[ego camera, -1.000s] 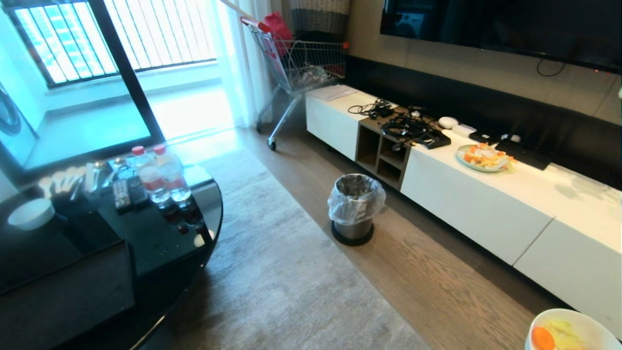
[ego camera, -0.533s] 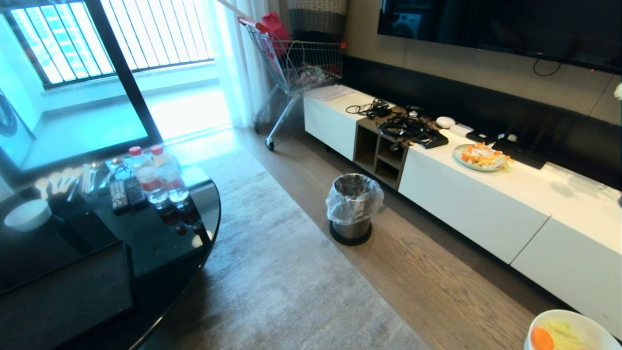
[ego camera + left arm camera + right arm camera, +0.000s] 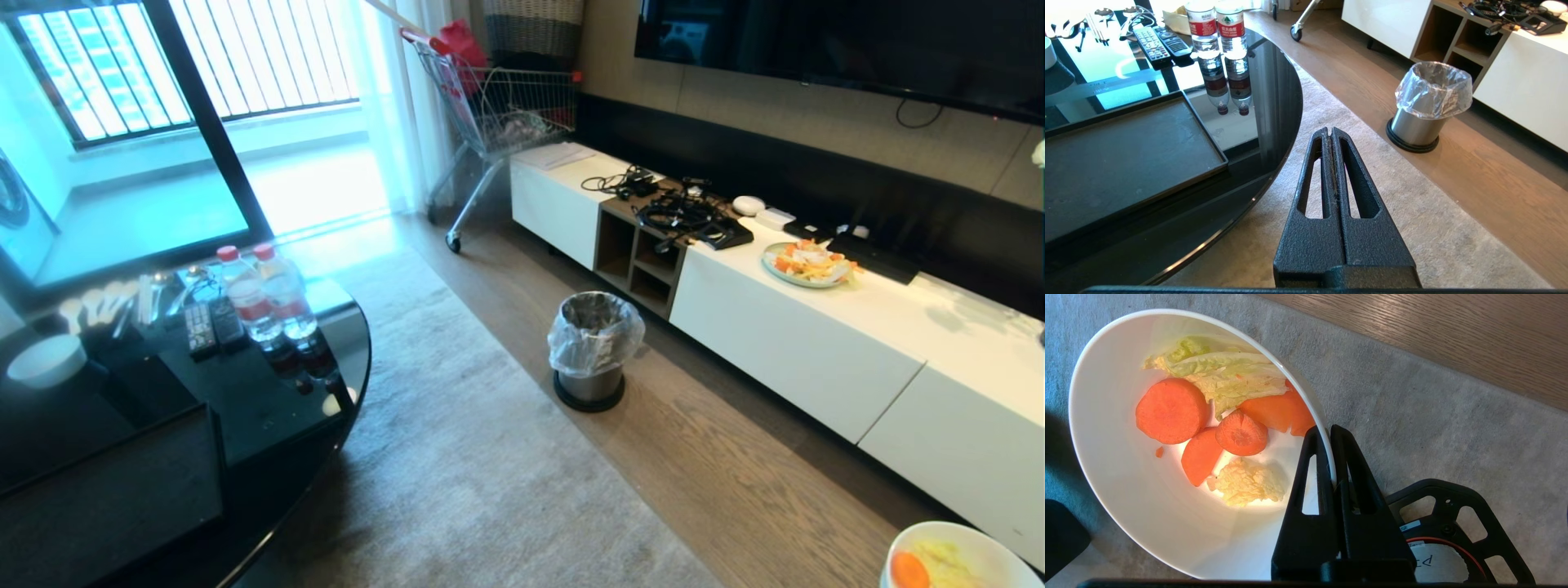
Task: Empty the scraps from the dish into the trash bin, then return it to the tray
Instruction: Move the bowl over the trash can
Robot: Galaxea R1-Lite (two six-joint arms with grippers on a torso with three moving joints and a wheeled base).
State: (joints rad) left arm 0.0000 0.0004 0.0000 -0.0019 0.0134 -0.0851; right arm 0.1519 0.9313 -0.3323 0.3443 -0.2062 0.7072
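Dish pinched at the rim, carried above the rug, bin waiting ahead.

Right gripper [image 3: 1327,435] with fingers [image 3: 1306,482] clenched on the rim of the dish [image 3: 1126,490], one inside the wall, one outside. Dish tilted over the grey rug [image 3: 1412,408], scraps [image 3: 1216,416] inside: orange carrot slices, pale cabbage leaf, a yellowish mushy lump. From the head view, only an edge of the dish [image 3: 980,547] peeking in at the lower right corner. Trash bin [image 3: 594,347] upright on the wooden floor [image 3: 735,474] well ahead, clear bag folded over its rim, just beside the white TV cabinet [image 3: 816,343]. Left gripper [image 3: 1331,132] idle above the rug, fingers pressed together and grasping nothing. Tray [image 3: 1118,155] bare on the round black worktop [image 3: 1274,94], water bottles [image 3: 1216,20] and remotes [image 3: 1163,43] behind it.
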